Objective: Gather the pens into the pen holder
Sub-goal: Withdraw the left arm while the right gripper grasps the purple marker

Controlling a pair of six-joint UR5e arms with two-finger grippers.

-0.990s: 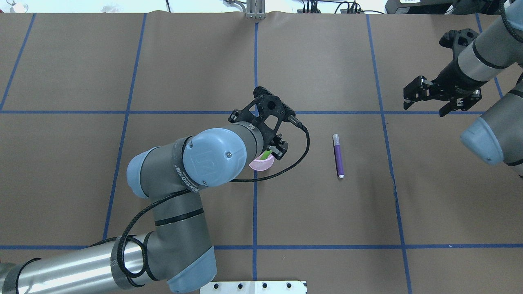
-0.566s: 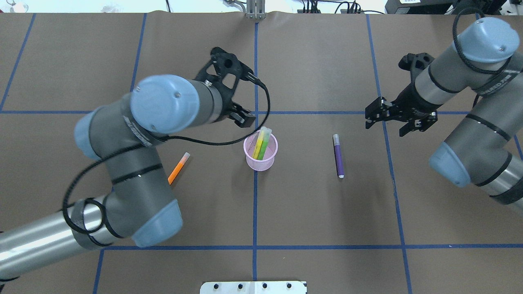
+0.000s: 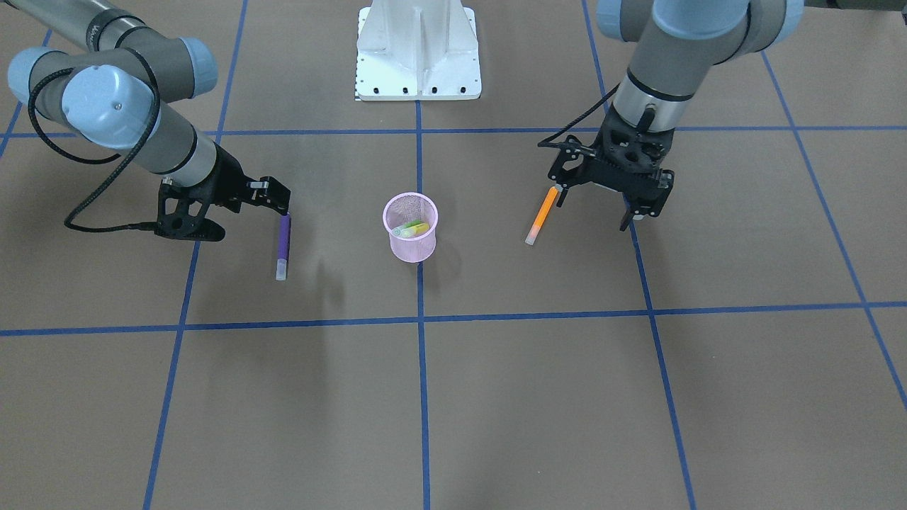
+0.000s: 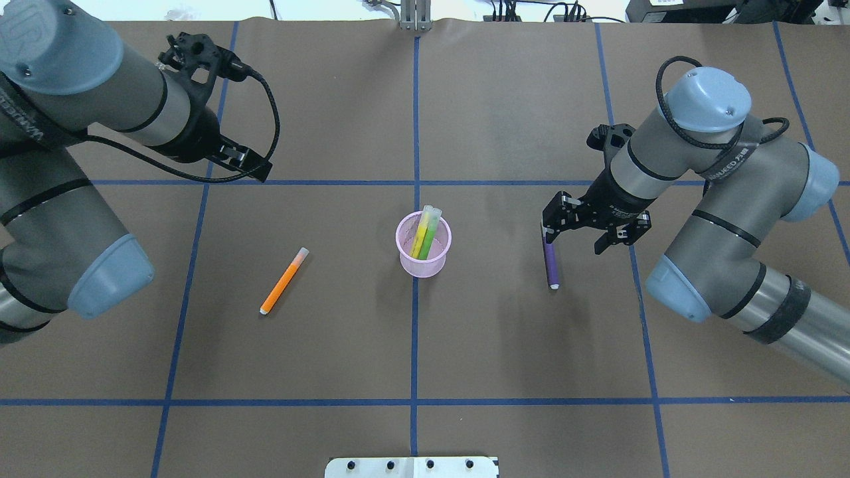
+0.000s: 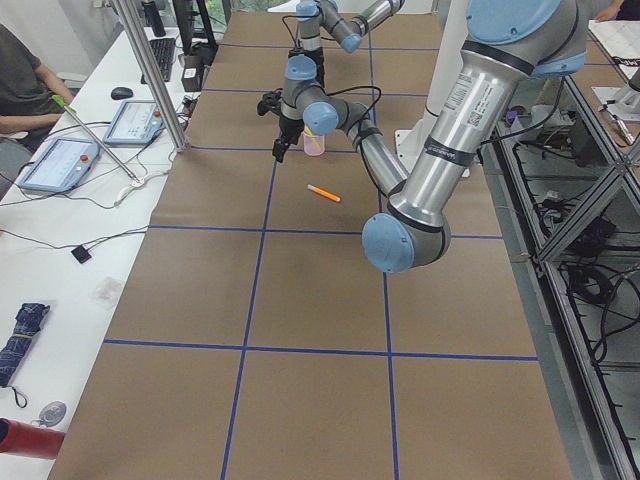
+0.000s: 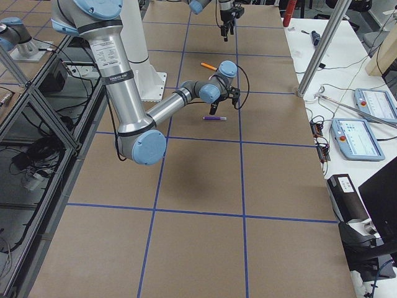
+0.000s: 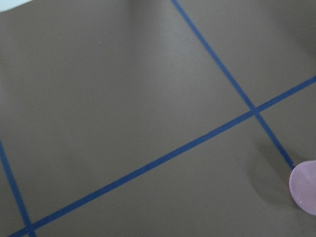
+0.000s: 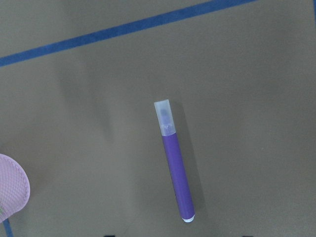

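The pink mesh pen holder [image 4: 424, 255] stands upright at mid-table with a yellow pen [image 4: 420, 232] and a green pen [image 4: 430, 238] leaning inside it. An orange pen [image 4: 284, 280] lies flat to its left. A purple pen [image 4: 550, 264] lies flat to its right and also shows in the right wrist view [image 8: 176, 170]. My right gripper [image 4: 575, 239] is open and empty, hovering over the purple pen's capped end. My left gripper [image 3: 596, 204] is open and empty, raised beyond the orange pen [image 3: 539, 216]; the overhead view shows it far left [image 4: 249, 164].
Brown paper with blue tape lines [image 4: 414, 133] covers the table. The robot's white base plate [image 3: 418, 53] sits at the near edge. The left wrist view shows only paper, tape and a sliver of the pen holder [image 7: 304, 190].
My left gripper has lifted off the pen holder and swung far to the left, leaving the green pen in the cup. My right arm has moved in over the purple pen.
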